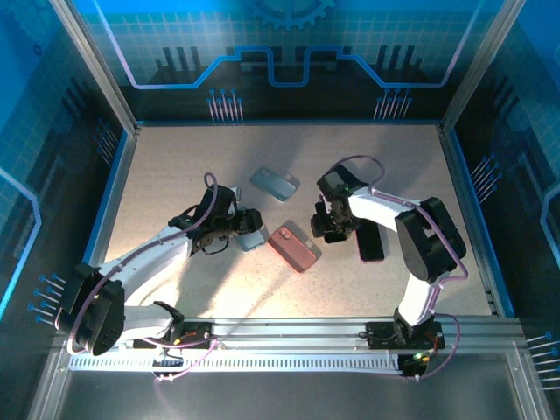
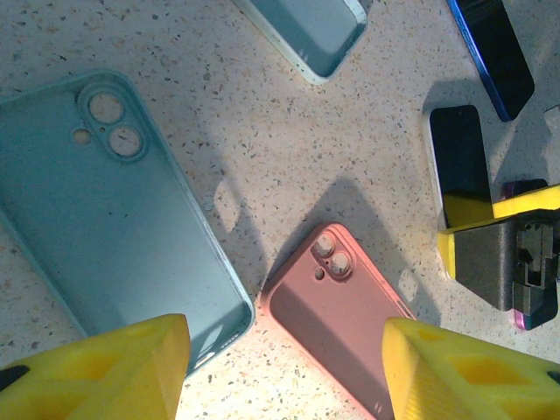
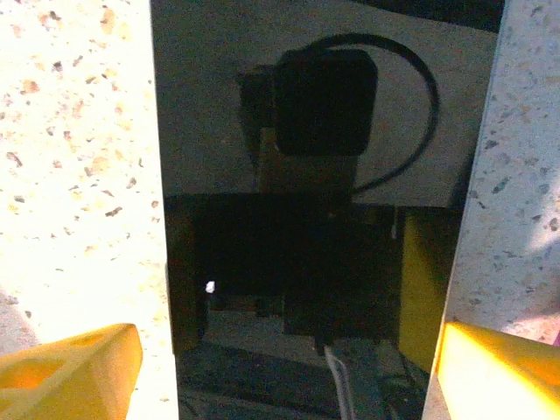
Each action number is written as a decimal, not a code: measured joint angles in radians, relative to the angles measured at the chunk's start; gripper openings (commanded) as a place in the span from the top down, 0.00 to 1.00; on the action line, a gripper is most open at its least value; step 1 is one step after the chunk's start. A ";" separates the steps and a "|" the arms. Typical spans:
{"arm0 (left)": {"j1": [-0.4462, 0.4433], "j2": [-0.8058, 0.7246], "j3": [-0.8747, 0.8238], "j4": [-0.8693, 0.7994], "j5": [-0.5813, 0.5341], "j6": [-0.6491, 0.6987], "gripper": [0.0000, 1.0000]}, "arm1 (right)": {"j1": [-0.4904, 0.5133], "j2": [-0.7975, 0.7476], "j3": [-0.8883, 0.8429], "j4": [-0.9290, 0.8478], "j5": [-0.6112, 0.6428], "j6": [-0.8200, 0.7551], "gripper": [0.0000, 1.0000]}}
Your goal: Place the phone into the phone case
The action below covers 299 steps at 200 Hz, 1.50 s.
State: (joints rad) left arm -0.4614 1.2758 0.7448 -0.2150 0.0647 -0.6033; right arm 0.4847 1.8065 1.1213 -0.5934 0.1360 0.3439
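Spread right gripper (image 3: 289,350) straddles the phone (image 3: 306,219), pink case (image 1: 293,248) at its 8 o'clock. Over the blue case (image 2: 105,236) hovers the left gripper (image 2: 280,350), also spread.

Three cams: one fixed overhead, two wrist close-ups.
Top external sits high behind the arm bases, tilted down and forward, whole table (image 1: 175,184) in frame. Left wrist cam hangs low, faces down past left gripper (image 2: 284,372) onto pink case (image 2: 337,306), same case mid-table in top view. Right wrist cam very near, straight down on dark phone (image 3: 297,219) screen; left wrist view catches that phone at its right edge.
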 measured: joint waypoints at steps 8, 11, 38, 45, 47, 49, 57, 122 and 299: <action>0.000 0.000 0.000 0.000 0.000 0.000 0.40 | 0.001 0.000 0.003 -0.001 0.008 0.000 0.12; 0.000 0.000 0.000 0.000 0.000 0.000 0.40 | 0.001 0.000 0.005 -0.002 0.011 0.000 0.12; 0.000 -0.001 0.000 0.000 0.000 0.000 0.40 | 0.001 0.008 0.032 -0.010 0.032 -0.008 0.11; 0.000 -0.001 0.000 0.000 0.000 0.000 0.40 | 0.000 0.016 0.044 -0.010 0.039 -0.011 0.11; 0.000 -0.001 0.000 0.000 0.000 0.000 0.40 | 0.000 0.020 0.049 -0.010 0.040 -0.012 0.11; 0.000 -0.001 0.000 0.000 0.000 0.000 0.40 | 0.000 0.023 0.054 -0.010 0.042 -0.012 0.11; 0.000 -0.001 0.000 0.000 0.000 0.000 0.40 | 0.000 0.035 0.067 -0.009 0.045 -0.016 0.11; 0.000 -0.001 0.000 -0.001 0.000 0.000 0.41 | 0.002 0.098 0.109 -0.017 0.041 -0.011 0.26; -0.068 0.173 0.141 0.048 0.036 -0.001 0.43 | 0.014 -0.069 0.073 -0.047 -0.034 -0.080 0.42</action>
State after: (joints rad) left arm -0.5289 1.4487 0.8856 -0.1665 0.1005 -0.6041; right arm 0.4992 1.7378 1.1946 -0.6407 0.1024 0.2634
